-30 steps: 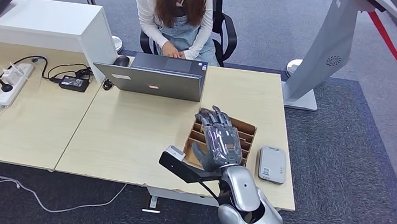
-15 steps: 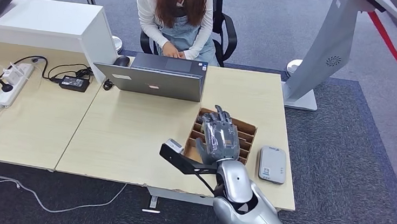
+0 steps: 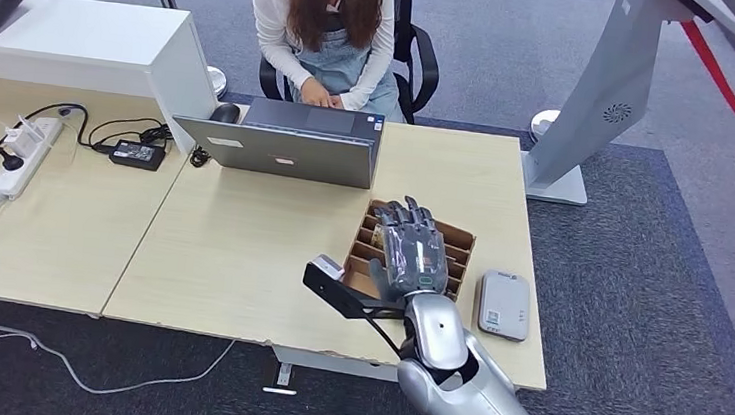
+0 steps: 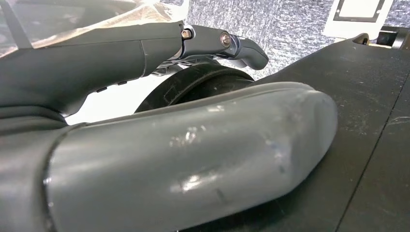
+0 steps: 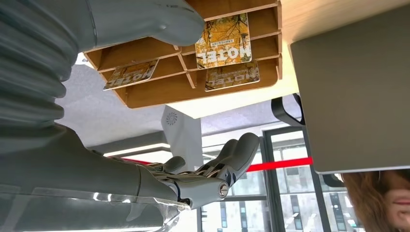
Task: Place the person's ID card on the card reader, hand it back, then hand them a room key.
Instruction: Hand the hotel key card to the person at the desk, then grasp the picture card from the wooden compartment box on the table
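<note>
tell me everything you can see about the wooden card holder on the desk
The wooden card holder is a shallow brown tray split by thin dividers into rows of slots, lying flat near the desk's front right corner, beside a grey card reader. The right wrist view shows several cards printed HOTEL with autumn-leaf artwork resting in its slots. The right hand hovers over it, fingers spread, hiding much of it in the head view; contact cannot be told.

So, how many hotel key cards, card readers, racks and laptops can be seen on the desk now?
Hotel key cards in sight: 3
Card reader: 1
Wooden rack: 1
Laptop: 1
Total: 6
</note>
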You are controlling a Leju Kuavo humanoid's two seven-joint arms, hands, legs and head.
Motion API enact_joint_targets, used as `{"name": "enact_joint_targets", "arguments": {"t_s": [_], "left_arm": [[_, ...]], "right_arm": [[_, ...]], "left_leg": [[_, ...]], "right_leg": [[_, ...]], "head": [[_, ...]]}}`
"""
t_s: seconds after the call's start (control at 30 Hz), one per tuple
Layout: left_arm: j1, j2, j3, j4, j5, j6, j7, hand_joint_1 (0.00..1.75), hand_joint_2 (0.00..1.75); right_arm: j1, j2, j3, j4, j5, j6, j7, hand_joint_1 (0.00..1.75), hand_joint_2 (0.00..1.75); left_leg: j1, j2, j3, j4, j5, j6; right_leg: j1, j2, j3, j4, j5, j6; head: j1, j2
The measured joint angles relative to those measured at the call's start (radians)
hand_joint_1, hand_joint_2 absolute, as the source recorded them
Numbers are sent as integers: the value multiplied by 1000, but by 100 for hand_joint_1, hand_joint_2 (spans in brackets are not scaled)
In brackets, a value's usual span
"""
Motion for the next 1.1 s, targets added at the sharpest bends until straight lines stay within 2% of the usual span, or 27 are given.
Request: {"name": "enact_joint_targets", "arguments": {"t_s": [0.5, 0.77, 1.1], "left_arm": [[-2, 0, 0, 0, -8, -2, 1, 0, 0], [-5, 0, 0, 0, -20, -9, 1, 0, 0], [-8, 0, 0, 0, -25, -10, 1, 0, 0]], "right_arm": [[-50, -7, -30, 34, 23, 8, 36, 53, 175], [-65, -24, -59, 54, 34, 15, 81, 59, 175], [-89, -48, -98, 82, 38, 22, 105, 58, 175]], "left_leg": [[0, 0, 0, 0, 0, 0], [0, 0, 0, 0, 0, 0], [0, 0, 0, 0, 0, 0]], "right_leg": [[0, 0, 0, 0, 0, 0], [0, 0, 0, 0, 0, 0], [0, 0, 0, 0, 0, 0]], "head": [[0, 0], [0, 0], [0, 0]]}}
